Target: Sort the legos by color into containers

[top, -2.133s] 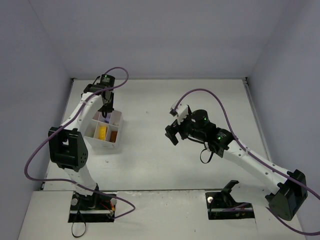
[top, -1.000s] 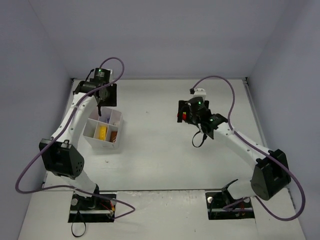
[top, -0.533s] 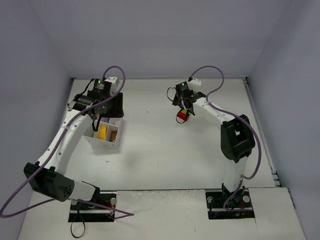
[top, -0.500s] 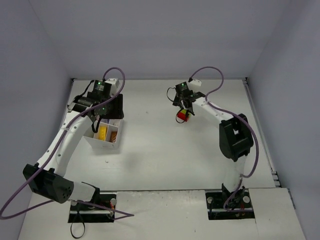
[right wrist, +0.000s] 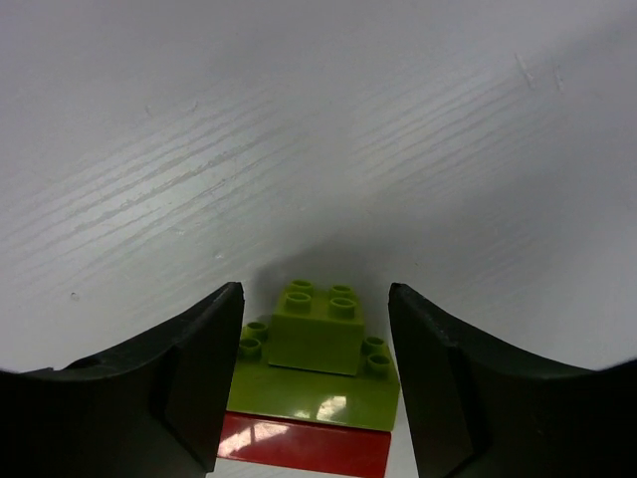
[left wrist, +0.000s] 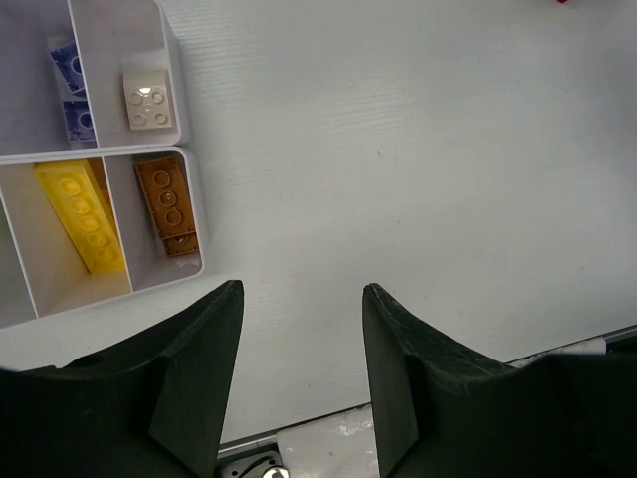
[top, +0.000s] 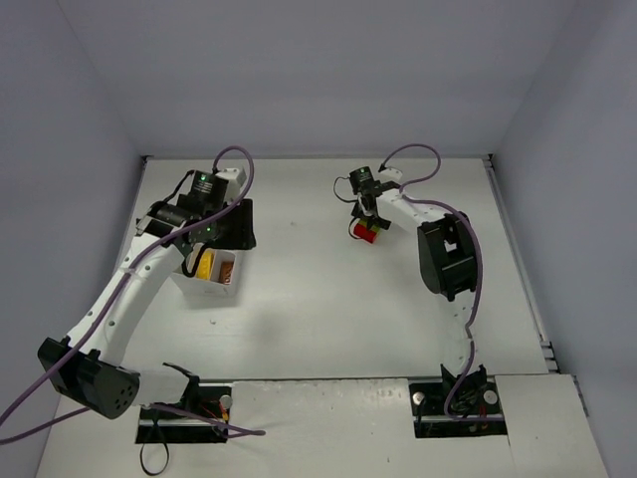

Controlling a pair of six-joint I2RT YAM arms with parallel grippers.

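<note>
Lime-green plastic is sitting at the bottom middle of the right wrist view: a small green brick (right wrist: pixel 318 329) is resting on a wider green plate (right wrist: pixel 314 393), which is lying on a red brick (right wrist: pixel 304 445). This stack (top: pixel 365 230) is standing on the white surface (right wrist: pixel 299 119), toward its far side and well apart from the tray. The right jaws are straddling the stack, one finger (right wrist: pixel 194 388) on each side. The plate's edges are meeting the inner faces of the fingers, but whether they are pressing on it I cannot tell.

Over on the left, the white tray (left wrist: pixel 199 229) is sitting on the surface and holding sorted pieces. Seen from the left wrist, lilac bricks (left wrist: pixel 66 60) are lying in one cell and a beige brick (left wrist: pixel 147 95) in the cell beside it. A long yellow brick (left wrist: pixel 82 214) is filling the cell next to the lilac ones, and an orange-brown brick (left wrist: pixel 167 204) is lying beside the yellow one.

The left jaws are hanging above the bare surface just beside the tray, standing apart with nothing between them. In the top view the left arm's wrist is covering the far part of the tray.
</note>
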